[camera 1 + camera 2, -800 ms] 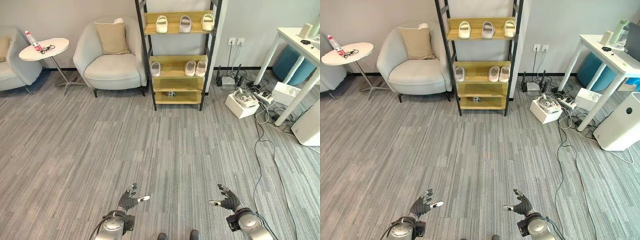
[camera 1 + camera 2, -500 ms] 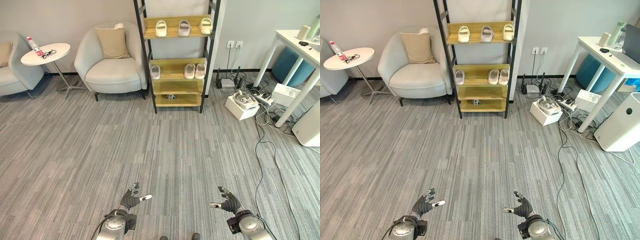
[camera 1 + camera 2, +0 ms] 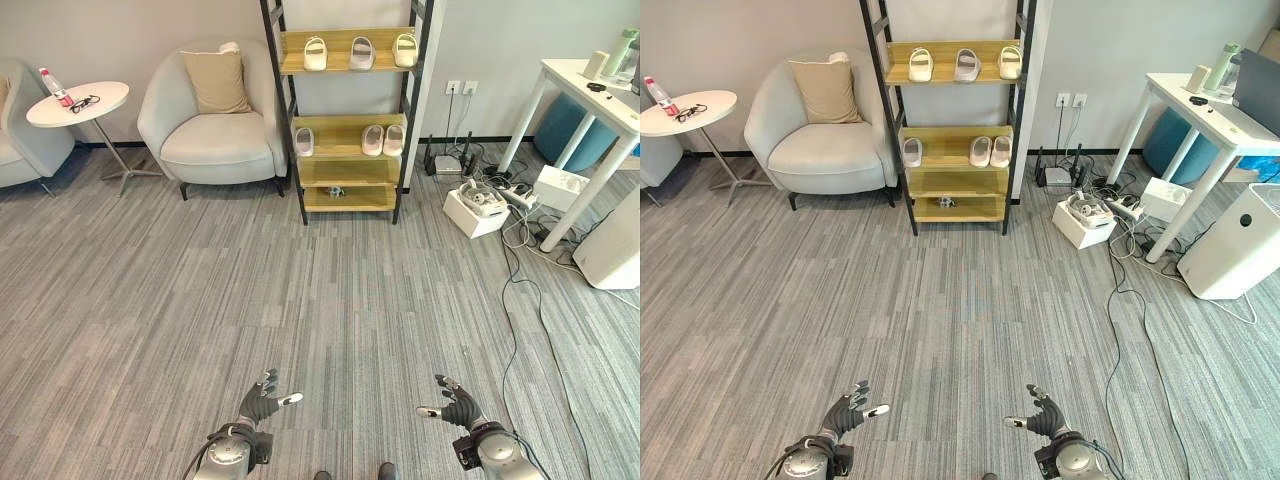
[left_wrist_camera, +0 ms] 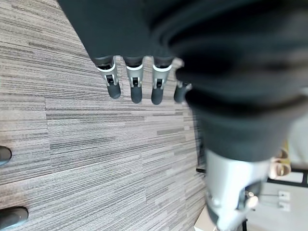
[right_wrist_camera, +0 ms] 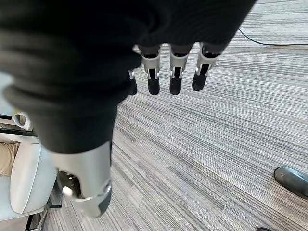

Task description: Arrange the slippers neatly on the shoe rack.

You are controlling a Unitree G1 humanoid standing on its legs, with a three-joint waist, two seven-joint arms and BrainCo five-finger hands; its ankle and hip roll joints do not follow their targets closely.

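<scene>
**Standing off from the rack, both hands empty**

Hanging low at the bottom of the head views, left hand (image 3: pixel 262 401) and right hand (image 3: pixel 455 405), fingers (image 4: pixel 135 89) loosely spread, thumbs out, nothing held; carpeted floor (image 3: pixel 330 300) alone beneath them in both wrist views. Much the same pose as a moment ago, apart from slight drift low in the views.

Further out, well apart from either hand: shoe rack (image 3: pixel 349 105) against the far wall. Three slippers on the top shelf (image 3: pixel 351 63), namely the left one (image 3: pixel 315 53), the greyer middle one (image 3: pixel 362 53) and the right one (image 3: pixel 404 49), spaced evenly, toes away from the wall. Three more on the middle shelf (image 3: pixel 345 152): a lone slipper (image 3: pixel 304 142) at the left end, then a pair (image 3: pixel 383 140) side by side at the right. Small dark object (image 3: pixel 338 190) on the bottom shelf, too small to identify.

Changed since the earlier pictures: whole scene shifted, rack and armchair (image 3: pixel 213 120) sliding a little leftward in the views, round side table (image 3: pixel 78 103) likewise. Read as the camera turning, not as anything moved. Slippers in the same places on their shelves as before.

For the task, probably an approach or a stand-back check: nothing in hand, no slipper seen on the floor, rows already fairly tidy save the gap on the middle shelf. Cables (image 3: pixel 520 300) and white desk (image 3: pixel 590 90) off to the right, worth avoiding on any walk forward.
</scene>
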